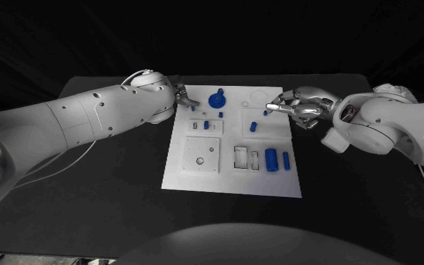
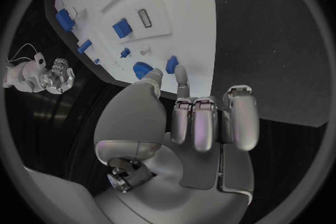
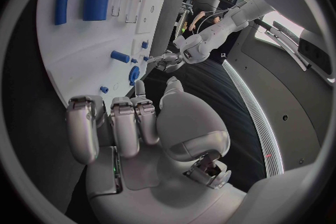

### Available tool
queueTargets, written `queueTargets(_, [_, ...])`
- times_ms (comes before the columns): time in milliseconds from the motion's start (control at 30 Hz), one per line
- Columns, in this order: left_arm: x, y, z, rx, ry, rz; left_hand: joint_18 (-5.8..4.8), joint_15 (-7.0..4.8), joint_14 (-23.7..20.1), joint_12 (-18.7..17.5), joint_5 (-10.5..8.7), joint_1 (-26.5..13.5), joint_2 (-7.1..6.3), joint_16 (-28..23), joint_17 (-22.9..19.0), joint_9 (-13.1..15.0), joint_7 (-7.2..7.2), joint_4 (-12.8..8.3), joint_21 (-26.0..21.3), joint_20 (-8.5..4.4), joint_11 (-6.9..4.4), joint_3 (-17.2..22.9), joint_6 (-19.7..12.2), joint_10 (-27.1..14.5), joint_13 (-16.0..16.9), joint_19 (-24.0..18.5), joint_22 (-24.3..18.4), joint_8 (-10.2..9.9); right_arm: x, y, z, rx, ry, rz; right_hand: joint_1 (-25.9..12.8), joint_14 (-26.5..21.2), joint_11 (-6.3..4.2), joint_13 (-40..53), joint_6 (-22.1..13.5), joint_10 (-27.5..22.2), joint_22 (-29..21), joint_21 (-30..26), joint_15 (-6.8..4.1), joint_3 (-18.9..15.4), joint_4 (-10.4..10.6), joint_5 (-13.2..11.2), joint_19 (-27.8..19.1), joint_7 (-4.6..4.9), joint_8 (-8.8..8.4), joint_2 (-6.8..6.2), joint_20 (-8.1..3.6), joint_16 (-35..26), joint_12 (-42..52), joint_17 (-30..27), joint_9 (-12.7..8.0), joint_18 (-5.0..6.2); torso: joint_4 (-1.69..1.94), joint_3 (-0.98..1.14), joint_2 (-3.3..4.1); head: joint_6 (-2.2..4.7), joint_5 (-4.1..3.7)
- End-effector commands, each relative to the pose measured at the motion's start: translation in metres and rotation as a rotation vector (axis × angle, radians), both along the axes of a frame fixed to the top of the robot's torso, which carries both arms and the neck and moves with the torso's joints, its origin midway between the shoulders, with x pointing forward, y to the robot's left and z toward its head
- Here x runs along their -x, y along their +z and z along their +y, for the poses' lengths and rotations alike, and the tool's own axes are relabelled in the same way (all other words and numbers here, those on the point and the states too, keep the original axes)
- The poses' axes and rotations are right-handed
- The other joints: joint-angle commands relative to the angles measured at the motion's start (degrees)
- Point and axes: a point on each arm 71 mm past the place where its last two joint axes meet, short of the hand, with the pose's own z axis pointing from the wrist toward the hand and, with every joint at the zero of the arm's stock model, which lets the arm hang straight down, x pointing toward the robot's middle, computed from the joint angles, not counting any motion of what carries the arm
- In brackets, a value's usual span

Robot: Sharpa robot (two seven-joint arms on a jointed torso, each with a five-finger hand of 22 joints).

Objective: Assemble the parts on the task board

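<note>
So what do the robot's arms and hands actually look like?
Both arms are smooth, rounded white shells. A thin pale cable loops along the left arm. The left hand and right hand are silver metal with jointed fingers. The right arm carries a small reddish marking.

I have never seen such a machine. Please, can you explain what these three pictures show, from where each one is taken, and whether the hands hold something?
This is a robot with two white arms ending in silver hands. One picture looks down from its head at a black table; the two round pictures come from cameras at each wrist, behind that hand. On the table lies a white task board carrying small blue parts, such as a round gear-like piece and two long pieces. The left hand and the right hand reach to the board's far corners. Neither seems to hold a part, though the fingertips are hard to see.
</note>
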Motion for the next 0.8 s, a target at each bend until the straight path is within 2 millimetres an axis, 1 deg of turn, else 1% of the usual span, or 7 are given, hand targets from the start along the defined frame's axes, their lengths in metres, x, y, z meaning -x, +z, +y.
queueTargets(33, [0.0001,-0.0002,-0.0032,0.002,-0.025,0.003,-0.73,-0.23,6.14,0.00,0.44,0.72,0.00,0.14,15.10,0.15,0.09,0.00,-0.31,0.01,-0.30,0.37,-0.61,5.96,15.08,0.25,4.92,0.30,0.0009,-0.0008,0.0014,-0.001,0.016,0.008,-0.30,5.56,-0.69,6.35,0.37,6.26,12.78,0.02,-0.05,-0.45,0.00,0.28,0.56,-0.07,0.37,0.28,-0.21,0.20,-0.31,15.07,0.08,0.07,0.00,0.00,-0.01,0.00,-0.04])
queueTargets(333, [-0.0011,-0.0012,-0.0044,0.008,-0.033,0.003,-0.70,-0.13,6.14,0.00,2.40,1.77,0.34,0.14,15.10,0.56,0.18,-0.07,-0.44,0.11,-0.20,0.81,-1.26,5.96,15.08,0.13,4.92,0.32,0.0008,-0.0008,0.0013,-0.001,0.015,0.008,-0.29,5.56,-0.69,6.35,0.38,6.26,12.77,0.01,-0.05,-0.44,-0.01,0.29,0.55,-0.07,0.36,0.29,-0.21,0.20,-0.31,15.07,0.08,0.07,-0.03,-0.01,0.03,0.00,-0.16])
queueTargets(500, [-0.0015,-0.0020,-0.0048,0.009,-0.036,0.006,-0.68,-0.11,6.14,0.00,2.60,1.93,0.33,0.14,15.10,0.60,0.21,-0.09,-0.50,0.13,-0.20,0.85,-1.38,5.96,15.08,0.08,4.87,0.29,0.0007,-0.0008,0.0013,-0.001,0.015,0.008,-0.26,5.56,-0.68,6.35,0.40,6.26,12.74,-0.06,-0.05,-0.42,-0.05,0.36,0.48,-0.08,0.35,0.31,-0.21,0.20,-0.31,15.07,0.07,0.10,-0.04,-0.02,0.02,0.00,-0.22])
queueTargets(633, [-0.0018,-0.0025,-0.0049,0.008,-0.037,0.009,-0.68,-0.10,6.14,0.00,2.74,2.10,0.32,0.14,15.10,0.63,0.23,-0.10,-0.52,0.14,-0.17,0.90,-1.54,5.96,15.08,0.05,4.86,0.25,0.0008,-0.0008,0.0011,-0.001,0.014,0.008,-0.26,5.56,-0.68,6.35,0.40,6.26,12.74,-0.06,-0.05,-0.42,-0.05,0.36,0.48,-0.08,0.35,0.31,-0.21,0.20,-0.31,15.07,0.07,0.10,-0.01,0.03,0.02,0.00,-0.29])
queueTargets(800, [-0.0021,-0.0031,-0.0050,0.007,-0.039,0.013,-0.67,-0.09,6.14,0.00,2.79,2.16,0.32,0.14,15.10,0.65,0.25,-0.10,-0.54,0.15,-0.16,0.91,-1.61,5.96,15.08,0.04,4.84,0.23,0.0009,-0.0008,0.0013,-0.002,0.015,0.008,-0.21,5.56,-0.69,6.35,0.42,6.26,12.70,-0.14,-0.04,-0.40,-0.09,0.44,0.39,-0.07,0.34,0.33,-0.21,0.20,-0.31,15.07,0.06,0.12,-0.01,0.02,-0.01,0.00,-0.35])
